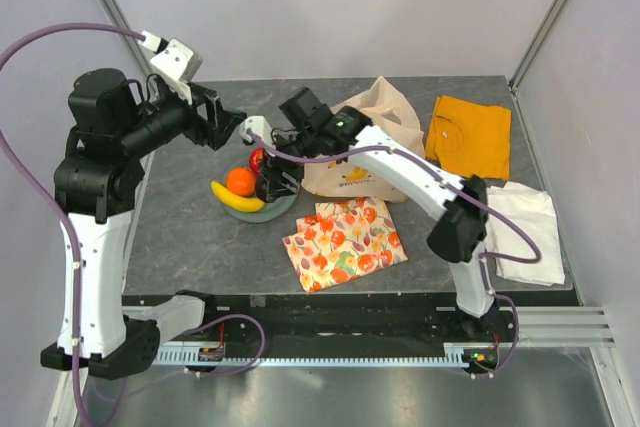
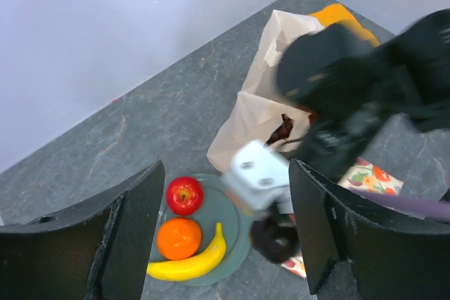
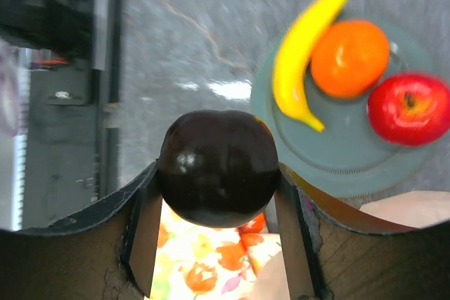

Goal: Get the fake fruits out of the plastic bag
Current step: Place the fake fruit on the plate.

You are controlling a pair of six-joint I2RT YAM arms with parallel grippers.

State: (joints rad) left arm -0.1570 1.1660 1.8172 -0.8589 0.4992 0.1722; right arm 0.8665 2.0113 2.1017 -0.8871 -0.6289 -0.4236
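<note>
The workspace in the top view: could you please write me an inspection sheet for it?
Surface: grey table.
Job's things: banana, orange and apple on the plate; bag beside it.
Clutter: patterned cloth, mustard cloth, white cloth.
Grippers: left gripper open, empty; right gripper shut on a dark fruit near the plate.
Cables: purple cable along each arm.
Surroundings: pale walls.

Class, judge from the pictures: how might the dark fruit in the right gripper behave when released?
The dark fruit looks round, so it would probably roll. Its glossy skin may slip between the fingers. Clamped, it holds its shape, so likely stiff.
</note>
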